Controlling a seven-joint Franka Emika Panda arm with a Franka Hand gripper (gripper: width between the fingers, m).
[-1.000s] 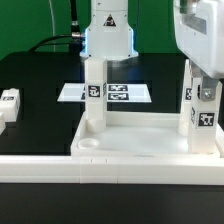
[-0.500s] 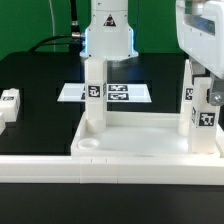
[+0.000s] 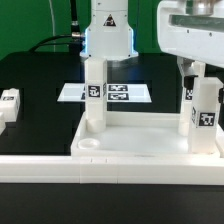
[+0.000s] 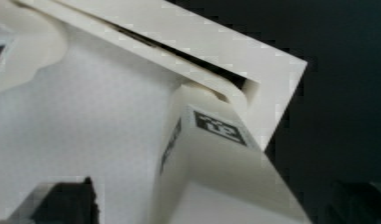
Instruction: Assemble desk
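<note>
Progress ~halfway: leg (image 3: pixel 93 95) and second leg (image 3: pixel 206 108) upright in desk top (image 3: pixel 140 150), third leg (image 3: pixel 9 100) loose on tabletop (image 3: pixel 40 130); end effector (image 3: pixel 200 70) spread over second leg.

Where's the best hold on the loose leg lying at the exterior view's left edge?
Likely from straight above, pinching the loose leg across its two long flat sides: it lies flat on the black table, and its square section offers parallel faces. Part of it is out of frame.
</note>
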